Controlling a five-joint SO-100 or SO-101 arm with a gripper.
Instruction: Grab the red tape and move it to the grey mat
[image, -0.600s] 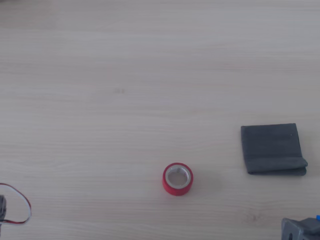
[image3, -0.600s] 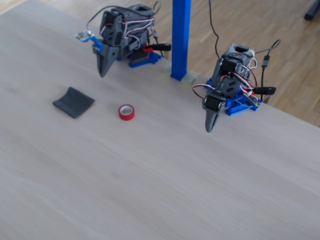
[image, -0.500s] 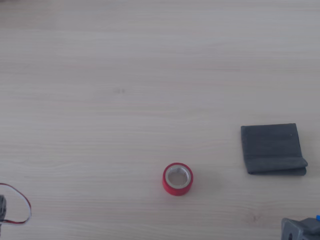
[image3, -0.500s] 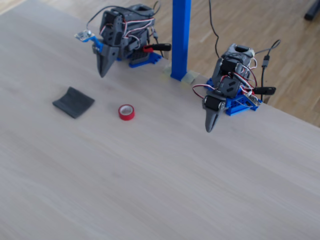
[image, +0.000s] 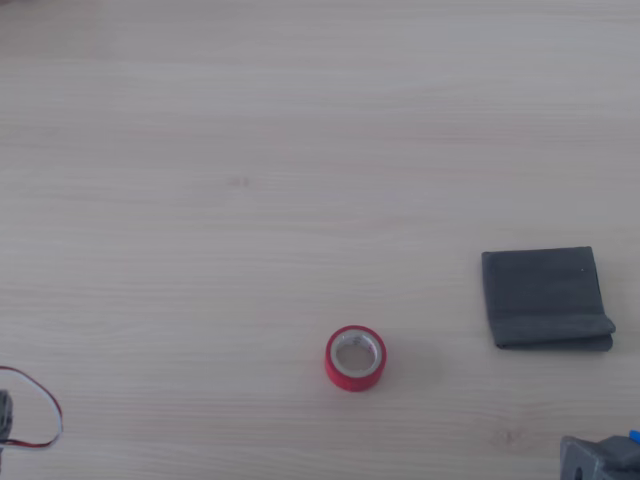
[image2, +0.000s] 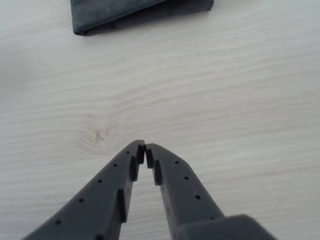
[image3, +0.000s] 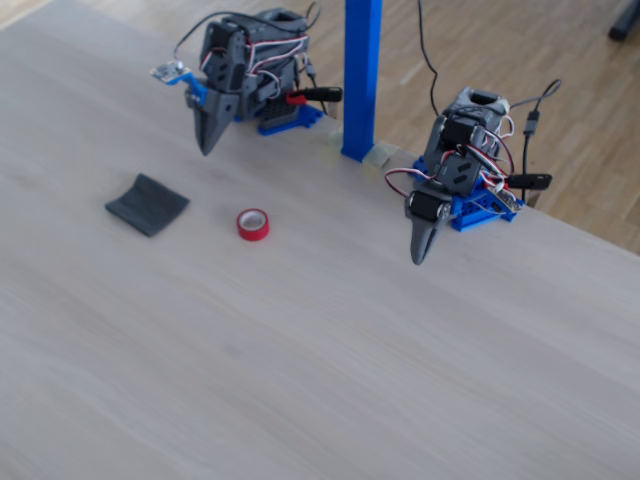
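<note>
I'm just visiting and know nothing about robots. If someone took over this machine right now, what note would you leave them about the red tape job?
Gripper: shut and empty, raised over bare table, pointing toward the grey mat.
Red tape: lying flat on the table, apart from the mat, nothing touching it.
Grey mat: nothing on it.
Done: nothing yet.
Left: open the gripper, reach the tape, grasp it, carry it to the mat, release.
</note>
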